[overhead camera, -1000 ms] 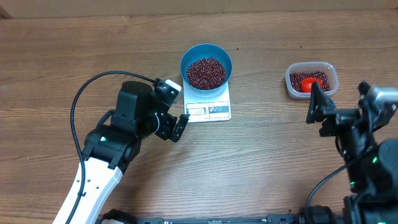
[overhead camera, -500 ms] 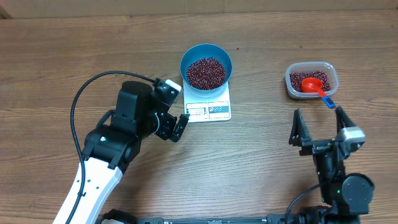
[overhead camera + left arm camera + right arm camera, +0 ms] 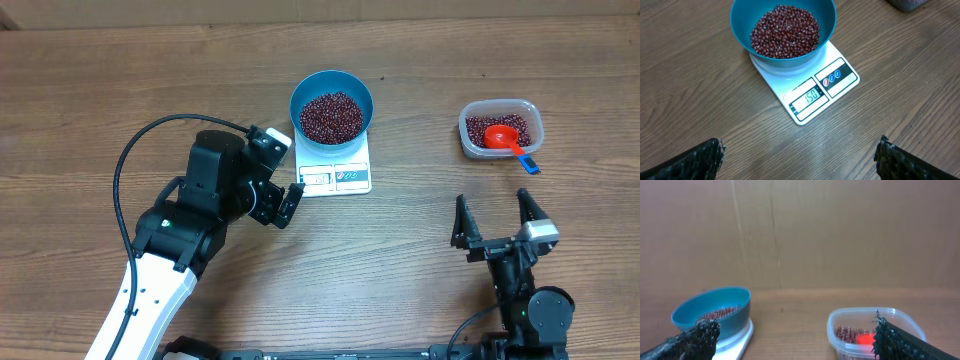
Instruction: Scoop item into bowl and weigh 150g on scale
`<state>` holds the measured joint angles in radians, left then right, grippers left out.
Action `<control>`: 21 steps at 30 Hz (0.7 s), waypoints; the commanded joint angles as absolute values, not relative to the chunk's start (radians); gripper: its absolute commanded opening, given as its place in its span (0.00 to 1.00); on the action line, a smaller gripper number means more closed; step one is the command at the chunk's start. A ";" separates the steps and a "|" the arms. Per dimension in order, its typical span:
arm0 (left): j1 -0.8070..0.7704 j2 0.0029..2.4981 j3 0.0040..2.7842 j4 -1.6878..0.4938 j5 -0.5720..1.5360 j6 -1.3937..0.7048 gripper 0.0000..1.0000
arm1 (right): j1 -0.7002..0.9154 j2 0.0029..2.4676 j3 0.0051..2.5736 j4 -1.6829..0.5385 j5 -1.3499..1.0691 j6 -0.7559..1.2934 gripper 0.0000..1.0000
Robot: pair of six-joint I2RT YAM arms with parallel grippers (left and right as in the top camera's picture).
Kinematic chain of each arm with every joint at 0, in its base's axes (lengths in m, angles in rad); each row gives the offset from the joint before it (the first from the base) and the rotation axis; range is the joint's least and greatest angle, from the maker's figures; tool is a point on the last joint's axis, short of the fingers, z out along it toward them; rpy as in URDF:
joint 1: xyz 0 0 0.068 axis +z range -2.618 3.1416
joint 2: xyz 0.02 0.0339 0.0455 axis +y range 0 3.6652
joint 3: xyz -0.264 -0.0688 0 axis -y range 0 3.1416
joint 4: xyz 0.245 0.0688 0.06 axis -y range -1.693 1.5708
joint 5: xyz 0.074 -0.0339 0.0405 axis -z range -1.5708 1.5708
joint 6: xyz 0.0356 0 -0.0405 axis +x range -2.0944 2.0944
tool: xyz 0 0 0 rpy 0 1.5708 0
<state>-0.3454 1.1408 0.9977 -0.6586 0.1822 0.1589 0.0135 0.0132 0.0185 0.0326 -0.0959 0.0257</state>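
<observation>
While the bowl [image 3: 332,88] of beans [image 3: 331,117] sits on the scale [image 3: 336,176], left gripper [image 3: 800,154] and right gripper [image 3: 492,205] gape wide, empty.

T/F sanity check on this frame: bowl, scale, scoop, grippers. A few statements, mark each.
1. The blue bowl sits on the scale. True.
2. The bowl is empty. False: it holds a heap of beans.
3. The red scoop lies on the table beside the scale. False: it rests in the clear tub, handle over the rim.
4. The left gripper and the right gripper are open and hold nothing. True.
5. The scale's display reads 150. True.
</observation>
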 commanded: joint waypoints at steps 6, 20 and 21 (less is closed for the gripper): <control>-0.347 1.139 1.019 -0.658 0.176 0.149 1.00 | 0.009 0.003 0.008 -0.077 -0.099 0.055 1.00; -0.347 1.139 1.019 -0.658 0.176 0.149 1.00 | 0.009 0.003 0.008 -0.076 -0.099 0.089 1.00; -0.347 1.139 1.019 -0.658 0.176 0.149 1.00 | 0.009 0.003 0.008 -0.076 -0.099 0.089 1.00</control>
